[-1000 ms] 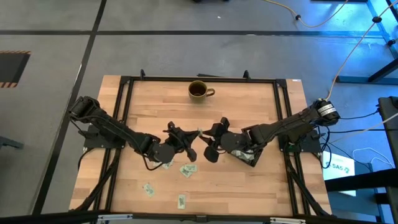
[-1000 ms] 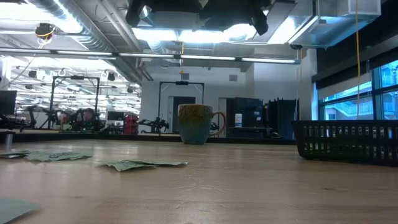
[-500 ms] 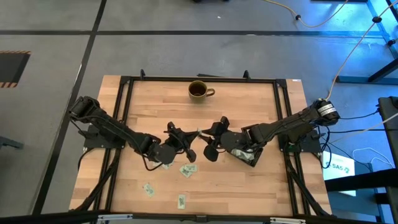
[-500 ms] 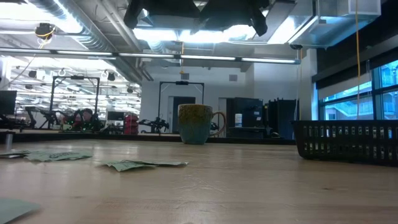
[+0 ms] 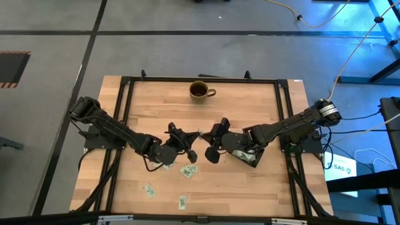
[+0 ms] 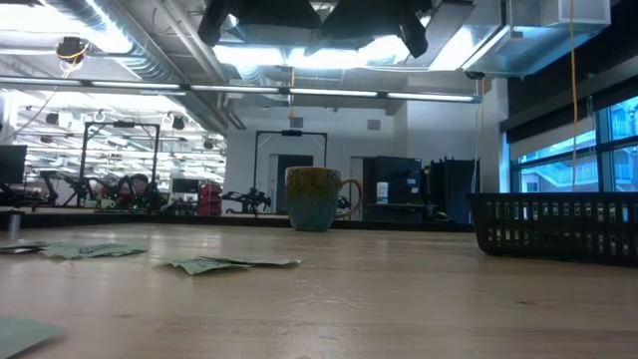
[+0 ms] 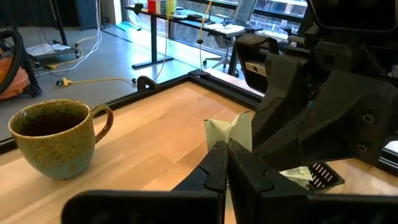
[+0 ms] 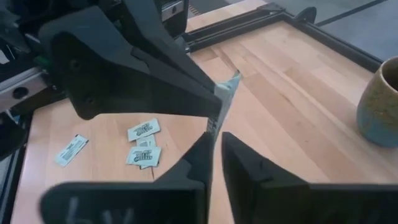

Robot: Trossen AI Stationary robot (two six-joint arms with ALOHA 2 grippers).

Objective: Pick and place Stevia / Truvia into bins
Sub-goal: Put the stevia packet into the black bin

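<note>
One pale green Stevia sachet (image 5: 200, 132) hangs in the air over the table's middle, between my two grippers. My left gripper (image 5: 195, 137) reaches in from the left and is shut on it. My right gripper (image 5: 207, 137) reaches in from the right, its fingers drawn close on the same sachet (image 8: 225, 93). The black bin (image 5: 251, 157) stands on the table under my right arm, partly hidden by it. Several more sachets (image 5: 189, 170) lie flat on the wood nearer the front edge. My left gripper pinches the sachet's lower end (image 7: 219, 138) between its two fingers, coming nearly level from the table's left. The sachet stands up out of the fingertips, clear of the table. My right gripper comes from the table's right, slanting slightly down. Its fingers (image 8: 202, 146) close on the sachet's near edge (image 8: 215, 123). In the left wrist view one finger (image 7: 267, 124) covers that side of the sachet.
A speckled green mug (image 5: 200, 91) stands near the far edge, well beyond both grippers. Loose sachets (image 5: 148, 190) (image 5: 182, 201) lie toward the front left. The black frame rails (image 5: 284, 119) run along the table's sides.
</note>
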